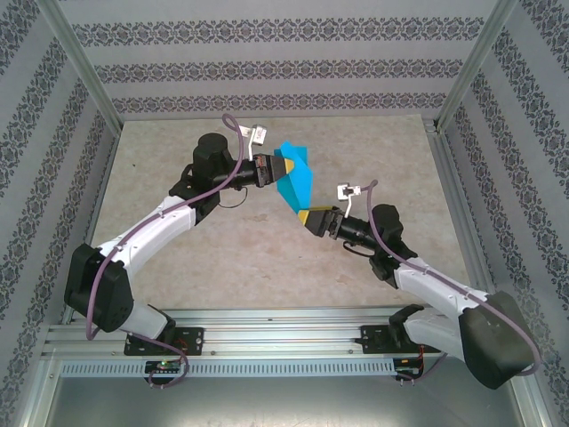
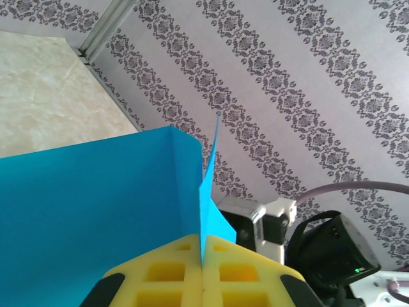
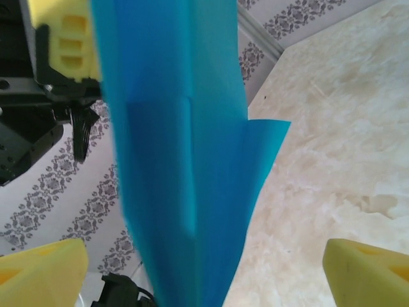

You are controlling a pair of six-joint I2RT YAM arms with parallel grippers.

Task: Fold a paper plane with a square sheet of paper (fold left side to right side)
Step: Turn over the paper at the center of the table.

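The turquoise sheet of paper (image 1: 295,181) is folded and creased into a pointed paper plane shape and hangs in the air above the middle of the table. My left gripper (image 1: 286,166) is shut on its upper left edge; in the left wrist view the yellow pads (image 2: 160,272) meet on a thin upright fold of the paper (image 2: 96,198). My right gripper (image 1: 307,216) sits at the paper's lower tip. In the right wrist view its fingers (image 3: 367,272) stand wide apart, and the paper (image 3: 185,160) hangs between them untouched.
The beige marbled table (image 1: 178,160) lies below both grippers. Patterned walls and metal frame posts (image 1: 84,62) close it in on three sides. The right arm's wrist camera block (image 2: 275,220) is close behind the paper in the left wrist view.
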